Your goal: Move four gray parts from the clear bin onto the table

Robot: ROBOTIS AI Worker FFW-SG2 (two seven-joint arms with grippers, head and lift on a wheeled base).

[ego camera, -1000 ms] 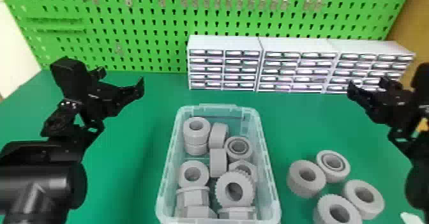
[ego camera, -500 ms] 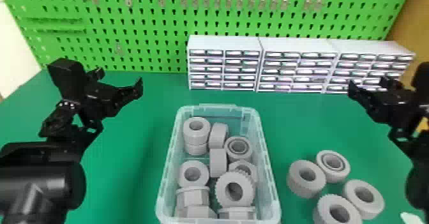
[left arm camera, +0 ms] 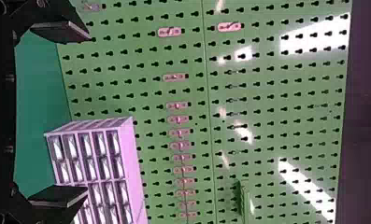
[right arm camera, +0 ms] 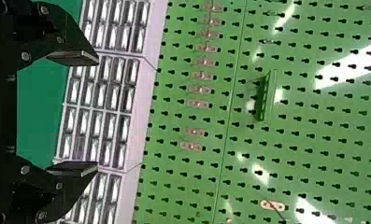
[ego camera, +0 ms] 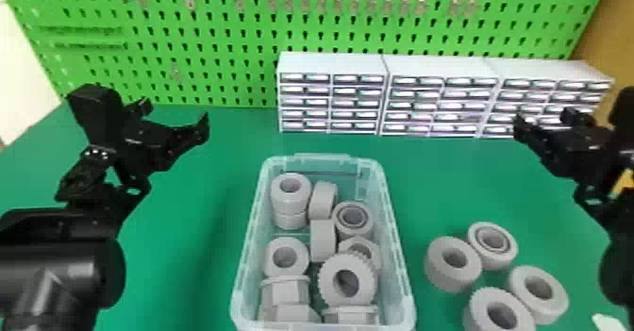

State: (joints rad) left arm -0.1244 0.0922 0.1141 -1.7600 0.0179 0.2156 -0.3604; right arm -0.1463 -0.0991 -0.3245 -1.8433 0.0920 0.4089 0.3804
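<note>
In the head view my left gripper (ego camera: 177,113) is up at the left, over the table and well away from the bin. My right gripper (ego camera: 542,118) is at the right edge, in front of the drawer units. The left wrist view has the left gripper (left arm camera: 86,114) with fingers wide apart and nothing between them; the right gripper (right arm camera: 98,113) in the right wrist view is likewise open. Several gray parts, such as a ribbed ring (ego camera: 325,278) and a plain ring (ego camera: 285,258), lie in the clear bin (ego camera: 404,278). Right of it, several gray rings (ego camera: 453,264) rest on the table.
White drawer units (ego camera: 332,63) stand along the back of the green table (ego camera: 188,259), before a green pegboard (ego camera: 226,37). A small white object (ego camera: 608,323) lies at the table's lower right.
The left arm has shifted very slightly toward the left. The right arm and the gray parts show no visible change.
</note>
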